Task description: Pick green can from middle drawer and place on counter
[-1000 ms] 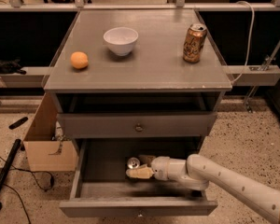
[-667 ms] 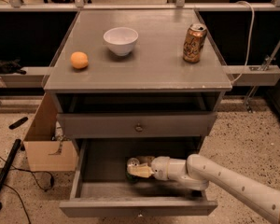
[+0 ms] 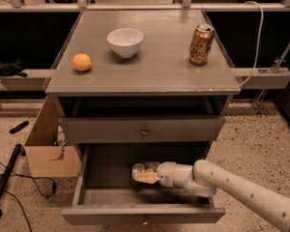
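The middle drawer (image 3: 143, 213) is pulled out at the bottom of the cabinet. The green can (image 3: 137, 169) stands upright on its dark floor, left of centre, with its silver lid showing. My gripper (image 3: 142, 177) reaches in from the right on a white arm and is right against the can, partly covering its dark body. The can rests on the drawer floor. The grey counter (image 3: 159, 69) is the cabinet's top, above.
On the counter stand a gold-orange can (image 3: 201, 44) at the right, a white bowl (image 3: 125, 42) in the middle and an orange (image 3: 81, 62) at the left. A shut drawer front with a knob (image 3: 144, 132) sits above the open drawer. A cardboard box (image 3: 47, 151) stands left of the cabinet.
Almost nothing. My gripper has stayed at the green can, shifting only slightly; the can has not left the drawer floor.
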Tool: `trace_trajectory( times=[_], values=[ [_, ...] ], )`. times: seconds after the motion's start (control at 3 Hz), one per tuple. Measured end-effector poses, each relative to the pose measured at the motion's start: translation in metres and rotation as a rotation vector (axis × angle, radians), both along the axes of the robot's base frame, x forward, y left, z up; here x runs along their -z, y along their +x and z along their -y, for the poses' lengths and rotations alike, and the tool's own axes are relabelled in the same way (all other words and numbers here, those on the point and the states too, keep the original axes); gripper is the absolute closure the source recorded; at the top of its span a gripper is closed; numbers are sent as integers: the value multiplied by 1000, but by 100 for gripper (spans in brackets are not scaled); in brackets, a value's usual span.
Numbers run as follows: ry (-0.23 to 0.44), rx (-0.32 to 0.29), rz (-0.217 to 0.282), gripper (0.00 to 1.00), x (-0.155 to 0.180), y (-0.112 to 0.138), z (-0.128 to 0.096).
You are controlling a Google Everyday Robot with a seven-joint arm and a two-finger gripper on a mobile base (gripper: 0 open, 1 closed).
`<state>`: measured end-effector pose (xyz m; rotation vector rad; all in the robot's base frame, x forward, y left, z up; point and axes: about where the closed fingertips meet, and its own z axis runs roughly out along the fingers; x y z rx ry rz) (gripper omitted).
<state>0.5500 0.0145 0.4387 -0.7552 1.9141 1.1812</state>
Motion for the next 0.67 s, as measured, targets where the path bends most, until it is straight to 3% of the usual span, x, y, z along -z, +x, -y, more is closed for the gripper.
trace_trajectory(
  times=[0.67],
  values=[
    [0, 0, 0, 100, 0, 0, 0]
  ],
)
